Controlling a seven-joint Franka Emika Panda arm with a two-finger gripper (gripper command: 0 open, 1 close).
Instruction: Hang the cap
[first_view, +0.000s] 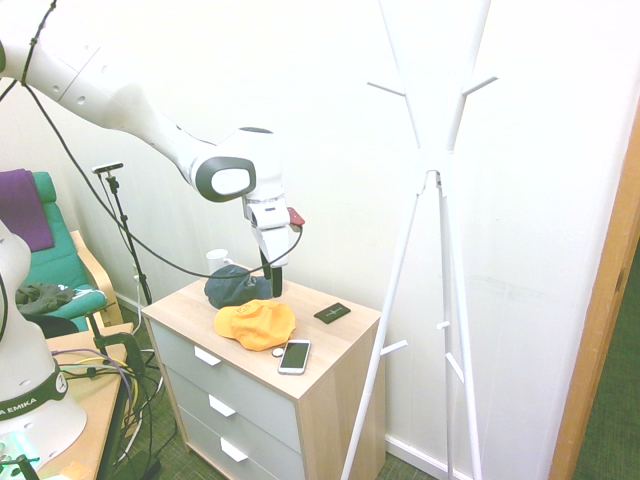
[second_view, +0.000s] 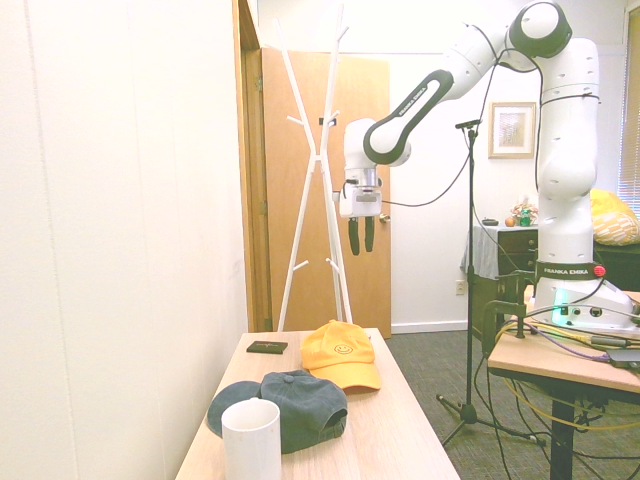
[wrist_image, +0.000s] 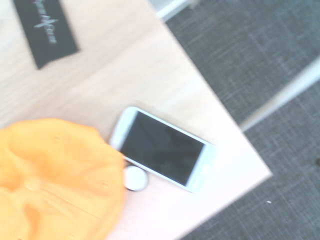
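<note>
In the first exterior view, the bright yellow-orange fabric cap (first_view: 255, 324) is lying on the light wooden drawer chest (first_view: 340, 345), with a white-framed smartphone (first_view: 294, 356) touching its near right edge and a dark navy-blue cap (first_view: 233, 288) just behind; a careless descent risks catching either. In the second exterior view, the gripper (second_view: 361, 236) is hanging spread and empty, well above the cap. In the wrist view, the phone is crowding the cap's edge, and the white coat stand (first_view: 430, 200) is standing well apart to the right.

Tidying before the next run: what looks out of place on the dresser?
Nothing is spilled or damaged. The phone lies askew near the dresser corner, its end beside the yellow cap.
</note>
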